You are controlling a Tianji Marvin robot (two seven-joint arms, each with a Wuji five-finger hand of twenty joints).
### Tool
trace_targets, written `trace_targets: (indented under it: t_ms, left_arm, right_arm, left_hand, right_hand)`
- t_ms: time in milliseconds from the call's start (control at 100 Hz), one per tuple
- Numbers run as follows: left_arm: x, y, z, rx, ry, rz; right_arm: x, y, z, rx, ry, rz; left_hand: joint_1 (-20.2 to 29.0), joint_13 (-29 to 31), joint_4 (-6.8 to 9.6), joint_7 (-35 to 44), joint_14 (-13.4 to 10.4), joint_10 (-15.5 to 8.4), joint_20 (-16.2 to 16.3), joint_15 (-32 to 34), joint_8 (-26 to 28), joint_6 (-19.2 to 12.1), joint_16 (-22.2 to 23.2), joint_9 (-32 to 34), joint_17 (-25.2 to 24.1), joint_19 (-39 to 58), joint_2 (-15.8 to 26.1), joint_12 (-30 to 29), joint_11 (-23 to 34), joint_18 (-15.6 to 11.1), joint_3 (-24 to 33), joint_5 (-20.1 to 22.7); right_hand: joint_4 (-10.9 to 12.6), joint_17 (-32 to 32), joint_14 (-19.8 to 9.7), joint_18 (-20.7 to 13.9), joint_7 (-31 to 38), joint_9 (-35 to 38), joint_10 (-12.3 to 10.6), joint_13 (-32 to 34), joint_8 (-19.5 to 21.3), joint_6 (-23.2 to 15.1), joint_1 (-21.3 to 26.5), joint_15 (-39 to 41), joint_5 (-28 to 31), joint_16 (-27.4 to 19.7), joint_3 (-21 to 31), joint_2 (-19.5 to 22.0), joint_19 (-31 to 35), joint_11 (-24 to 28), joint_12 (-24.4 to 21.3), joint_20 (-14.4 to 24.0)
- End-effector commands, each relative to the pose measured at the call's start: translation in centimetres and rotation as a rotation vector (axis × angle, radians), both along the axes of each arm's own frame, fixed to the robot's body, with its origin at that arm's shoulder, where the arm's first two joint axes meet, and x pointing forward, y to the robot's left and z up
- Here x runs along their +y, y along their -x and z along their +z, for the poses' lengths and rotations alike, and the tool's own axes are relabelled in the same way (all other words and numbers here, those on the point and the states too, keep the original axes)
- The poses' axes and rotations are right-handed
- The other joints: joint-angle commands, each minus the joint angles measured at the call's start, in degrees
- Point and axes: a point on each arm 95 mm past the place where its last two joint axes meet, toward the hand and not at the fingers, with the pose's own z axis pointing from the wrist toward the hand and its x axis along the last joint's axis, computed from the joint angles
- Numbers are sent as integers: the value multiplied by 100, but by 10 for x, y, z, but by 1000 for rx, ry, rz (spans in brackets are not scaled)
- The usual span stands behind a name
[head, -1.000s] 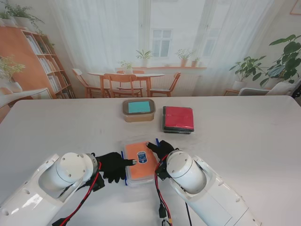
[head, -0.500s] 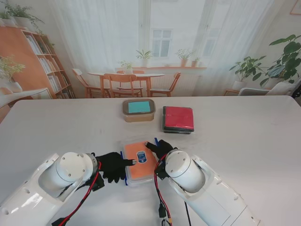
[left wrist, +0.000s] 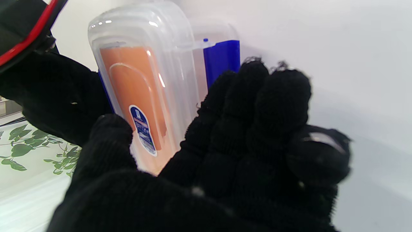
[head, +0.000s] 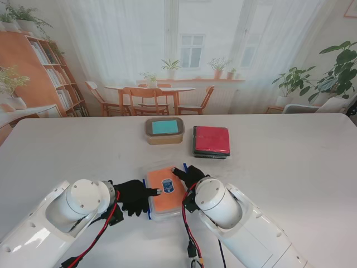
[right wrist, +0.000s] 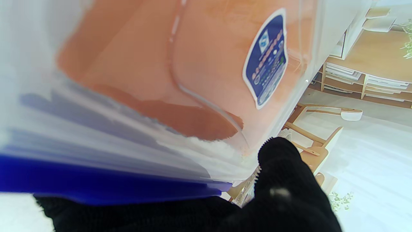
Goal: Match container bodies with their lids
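Container point(head: 165, 191), lying on the worktop point(head: 290, 162) close to the robot, is being pinched between the left hand point(head: 135, 196) and right hand point(head: 191, 175), fingers point(left wrist: 254, 96) pressed at its sides, and uneven pressure is judged likely to skew its lid.

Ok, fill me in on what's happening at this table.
The robot has both hands on the clear orange container nearest to me: the left hand against its left edge, the right hand at its right side, by the blue clip. Its clear lid is already on. Farther from me sit a tan container with a teal lid and a red-lidded one, untouched.
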Motion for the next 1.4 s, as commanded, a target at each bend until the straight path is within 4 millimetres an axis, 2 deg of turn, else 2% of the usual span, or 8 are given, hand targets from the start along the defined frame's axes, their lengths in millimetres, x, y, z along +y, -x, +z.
trace_targets:
  t_ms: [0, 430, 580, 730, 840, 940, 1010, 1390]
  left_arm:
    - [-23, 8, -2, 20, 54, -51]
    - [-26, 5, -4, 35, 52, -70]
    - [-27, 5, -5, 35, 48, -79]
    - [-27, 4, -6, 27, 33, -97]
    - [-26, 3, -7, 17, 18, -113]
    - [-25, 4, -8, 13, 6, -128]
    - [-26, 4, -9, 2, -2, -132]
    - [-19, 5, -10, -10, 12, -92]
  right_arm:
    - [42, 18, 9, 31, -113, 89]
    - [44, 19, 8, 33, -114, 92]
    - [44, 18, 8, 30, -115, 97]
    - [44, 18, 9, 26, -103, 116]
    - [43, 17, 8, 20, -89, 130]
    - [43, 18, 8, 16, -83, 137]
    - [44, 18, 8, 17, -83, 143]
    - [39, 19, 7, 8, -84, 108]
  left_hand:
    - [140, 68, -18, 29, 500, -295, 49, 310, 8, -437, 31, -29, 206, 697, -8, 67, 164, -984, -80, -301]
    - [276, 137, -12, 218, 430, -338, 57, 440, 129, -475, 85, 7, 309, 820, 85, 155, 359, -1079, -79, -311]
    - [277, 226, -13, 471, 270, -442, 30, 720, 357, -554, 242, -5, 453, 1121, 108, 360, 675, -1337, -85, -424]
    - [340, 463, -8, 914, -61, -700, -84, 1267, 715, -675, 507, 101, 741, 1658, 167, 771, 1216, -1829, -80, -539]
    - [638, 602, 100, 1202, -266, -850, 261, 1561, 963, -770, 623, 187, 793, 1717, 179, 1013, 1497, -2016, -44, -565]
    - [812, 614, 206, 1244, -311, -883, 326, 1606, 1012, -793, 642, 192, 799, 1718, 156, 1054, 1536, -2055, 24, -586]
    - [854, 620, 355, 1254, -304, -876, 384, 1612, 1047, -793, 651, 204, 800, 1718, 152, 1081, 1532, -2049, 10, -582]
    - [750, 546, 317, 1144, -264, -814, 304, 1551, 1024, -757, 645, 124, 783, 1718, 121, 1073, 1439, -2043, -36, -623]
  right_hand:
    - [-134, 33, -385, -257, 98, 158, -239, 47, -66, -399, 205, 5, 78, -40, -127, 215, 132, -17, -45, 103]
    - [-134, 0, -274, -226, 116, 199, -243, -13, -88, -405, 208, 46, 58, -32, -202, 238, 105, -27, -48, 125]
    - [-135, -73, -178, -171, 133, 228, -295, -39, -93, -441, 194, 88, 76, -16, -231, 259, 116, -41, -56, 155]
    - [-141, -111, -170, -166, 164, 327, -377, -45, -98, -461, 162, 141, 120, 22, -271, 280, 181, -66, -74, 225]
    - [-145, -158, -181, -176, 191, 406, -450, -98, -102, -475, 132, 110, 154, 26, -300, 298, 162, -85, -87, 249]
    - [-148, -280, -140, -145, 227, 481, -488, -173, -107, -492, 117, 73, 225, 27, -323, 290, 138, -117, -106, 283]
    - [-150, -336, -139, -191, 236, 531, -522, -210, -118, -493, 101, 59, 258, 32, -338, 303, 128, -148, -123, 312]
    - [-144, -324, -130, -138, 238, 550, -458, -215, -159, -494, 92, 81, 270, 60, -384, 190, 123, -178, -127, 436]
